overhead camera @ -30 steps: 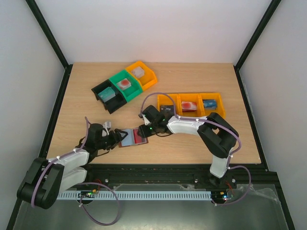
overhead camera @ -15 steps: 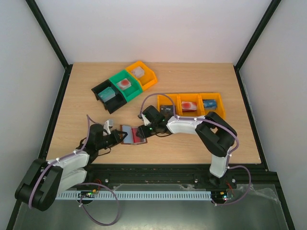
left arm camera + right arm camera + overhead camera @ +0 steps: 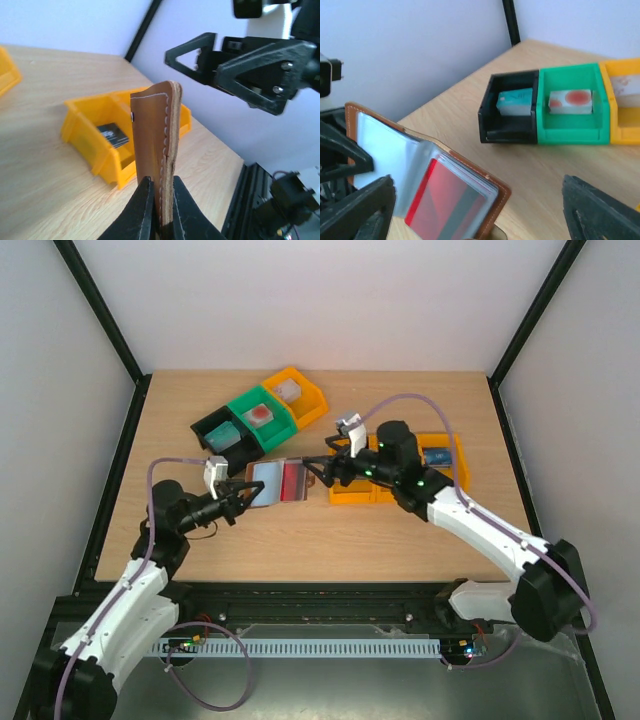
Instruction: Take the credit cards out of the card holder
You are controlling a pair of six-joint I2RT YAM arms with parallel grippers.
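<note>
Card holder (image 3: 268, 483) held open in the air, a red card (image 3: 292, 481) showing in its far half.
The left gripper (image 3: 243, 495) is clamped on the holder's near edge, above the surface (image 3: 400, 540). The right gripper (image 3: 318, 472) stands apart, just beside the card side. Best done with a firm left pinch, the right fingers closing on the card alone, not the leather, then drawing it straight out along its pocket.

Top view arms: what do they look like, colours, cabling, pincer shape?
The left arm and right arm have white shells with black joints. A lilac cable loops along each, and each wrist carries a small white camera block. The left pincer and right pincer are black, with skeletal triangular fingers.
</note>
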